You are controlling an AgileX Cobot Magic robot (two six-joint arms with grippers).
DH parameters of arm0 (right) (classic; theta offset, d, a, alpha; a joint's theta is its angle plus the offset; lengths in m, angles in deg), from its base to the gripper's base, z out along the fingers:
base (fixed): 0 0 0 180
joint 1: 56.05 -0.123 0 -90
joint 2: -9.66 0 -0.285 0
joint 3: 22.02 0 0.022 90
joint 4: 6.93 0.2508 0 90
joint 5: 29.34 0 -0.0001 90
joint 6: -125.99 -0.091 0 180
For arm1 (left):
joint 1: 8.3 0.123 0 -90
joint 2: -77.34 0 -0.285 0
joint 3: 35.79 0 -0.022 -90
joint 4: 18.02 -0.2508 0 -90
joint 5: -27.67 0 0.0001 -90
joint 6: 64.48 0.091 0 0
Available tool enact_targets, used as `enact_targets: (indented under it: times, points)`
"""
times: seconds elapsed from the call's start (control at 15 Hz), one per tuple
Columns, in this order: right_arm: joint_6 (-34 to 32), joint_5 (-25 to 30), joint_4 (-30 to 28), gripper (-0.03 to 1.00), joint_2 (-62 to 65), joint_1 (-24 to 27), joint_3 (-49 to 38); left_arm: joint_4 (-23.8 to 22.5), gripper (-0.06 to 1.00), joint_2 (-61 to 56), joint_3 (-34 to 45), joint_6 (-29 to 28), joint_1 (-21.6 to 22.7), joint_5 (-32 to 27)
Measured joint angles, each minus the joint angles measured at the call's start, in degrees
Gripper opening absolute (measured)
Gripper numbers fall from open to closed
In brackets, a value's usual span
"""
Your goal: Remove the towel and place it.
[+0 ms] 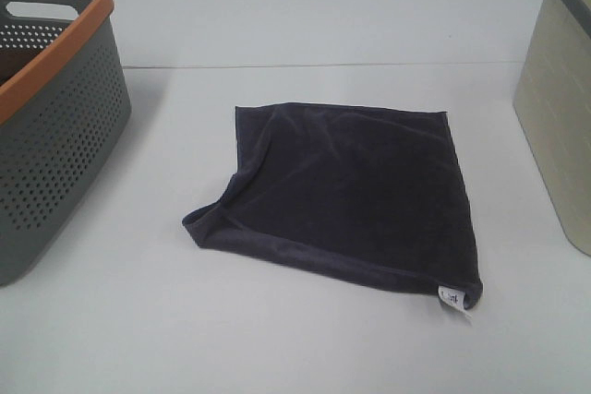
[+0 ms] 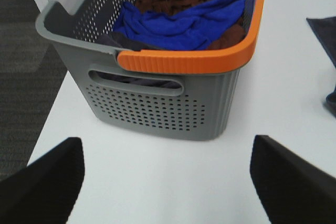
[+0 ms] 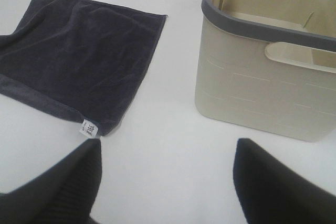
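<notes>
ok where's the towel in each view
Exterior high: towel flat mid-table, between the grey basket and the beige bin.
Left wrist: only a dark edge at the frame's right side.
Right wrist: spread beside the beige bin.
Shared landmark: its white tag.

White table (image 1: 305,25), seam across far side; dark grey carpet floor (image 2: 21,45).

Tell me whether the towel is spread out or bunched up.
Mostly spread: the towel lies flat on the table, with only its near left corner folded over.
</notes>
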Motion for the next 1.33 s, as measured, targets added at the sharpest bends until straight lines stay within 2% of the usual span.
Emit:
enact_targets:
  times: [0.13, 0.4, 0.67, 1.33]
  points:
    - [0.00, -1.26, 0.23, 0.63, 0.92, 0.00, -3.32, 0.17, 0.81, -1.38, 0.23, 0.23, 0.00, -2.64]
    - [-0.17, -2.46, 0.52, 0.63, 0.92, -0.06, -4.07, 1.26, 0.81, -1.49, 0.97, -1.32, 0.00, -2.58]
    - [-6.47, -2.92, -3.61, 0.63, 0.92, -0.06, -4.18, 2.12, 0.81, -1.49, 0.97, -2.52, 0.00, -2.58]
    - [-7.10, -2.92, -3.72, 0.63, 0.92, -0.06, -4.18, 3.38, 0.81, -1.49, 0.97, -2.41, 0.00, -2.58]
